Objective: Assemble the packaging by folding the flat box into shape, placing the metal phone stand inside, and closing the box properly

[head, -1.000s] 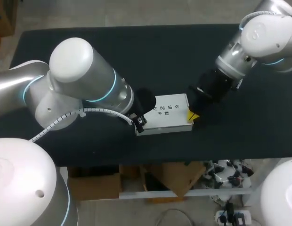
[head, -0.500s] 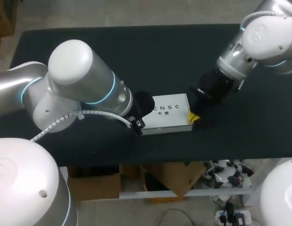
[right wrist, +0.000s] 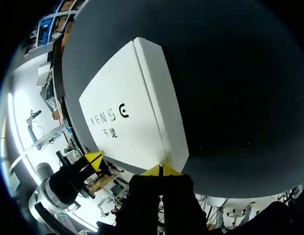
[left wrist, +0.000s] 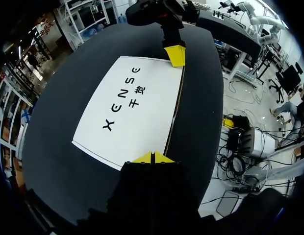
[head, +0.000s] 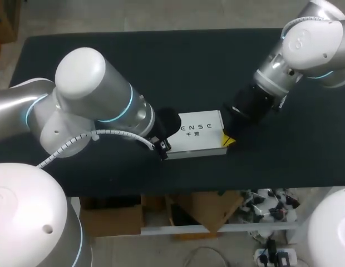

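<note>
A white box (head: 197, 133) with dark print lies closed and flat on the black table (head: 161, 61), near its front edge. My left gripper (head: 163, 147) is shut, and its tips touch the box's left end at the front corner. In the left wrist view, the joined yellow tips (left wrist: 152, 157) rest on the near edge of the box (left wrist: 130, 110). My right gripper (head: 228, 139) is shut too, its tips (right wrist: 161, 170) against the right front corner of the box (right wrist: 132, 112). Neither gripper holds anything. No metal phone stand is in view.
The table's front edge (head: 206, 186) runs close below the box. Bare black tabletop stretches behind the box and to both sides. Each wrist view shows the other arm's yellow tip at the far end of the box.
My left gripper has shifted a little to the left. The right gripper has barely moved.
</note>
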`<action>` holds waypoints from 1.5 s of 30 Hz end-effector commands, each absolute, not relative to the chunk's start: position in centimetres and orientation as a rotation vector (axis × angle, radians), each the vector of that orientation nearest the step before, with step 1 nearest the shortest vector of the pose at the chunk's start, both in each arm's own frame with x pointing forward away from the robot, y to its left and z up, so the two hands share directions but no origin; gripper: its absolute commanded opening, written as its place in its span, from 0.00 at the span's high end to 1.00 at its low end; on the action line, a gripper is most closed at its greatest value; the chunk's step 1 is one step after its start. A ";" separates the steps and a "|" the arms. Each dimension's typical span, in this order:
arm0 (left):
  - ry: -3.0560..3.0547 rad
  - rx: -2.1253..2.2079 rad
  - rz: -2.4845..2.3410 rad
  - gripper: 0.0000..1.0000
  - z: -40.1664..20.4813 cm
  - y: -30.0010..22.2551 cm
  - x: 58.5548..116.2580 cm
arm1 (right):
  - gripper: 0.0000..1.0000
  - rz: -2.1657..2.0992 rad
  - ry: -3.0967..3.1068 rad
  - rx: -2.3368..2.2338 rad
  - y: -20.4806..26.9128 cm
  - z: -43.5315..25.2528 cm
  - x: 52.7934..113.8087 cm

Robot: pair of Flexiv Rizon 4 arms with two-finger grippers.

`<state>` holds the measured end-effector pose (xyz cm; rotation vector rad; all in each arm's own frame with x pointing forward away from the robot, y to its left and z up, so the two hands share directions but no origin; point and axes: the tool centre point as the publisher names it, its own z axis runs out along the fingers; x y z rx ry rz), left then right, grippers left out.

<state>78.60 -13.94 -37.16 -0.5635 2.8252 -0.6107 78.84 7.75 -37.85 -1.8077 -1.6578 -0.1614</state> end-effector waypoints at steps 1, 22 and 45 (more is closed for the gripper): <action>2.780 -0.561 -0.597 1.00 -35.6 -14.0 77.5 | 1.00 -0.218 -1.677 -1.810 7.3 -36.2 78.3; 2.742 -1.044 -0.504 0.00 -30.1 -16.8 72.0 | 0.00 -0.998 -2.025 -1.650 0.1 -28.8 78.3; 2.698 -1.410 -0.317 0.00 -31.9 -19.3 69.0 | 0.00 -1.209 -2.315 -1.482 -4.7 -27.0 80.4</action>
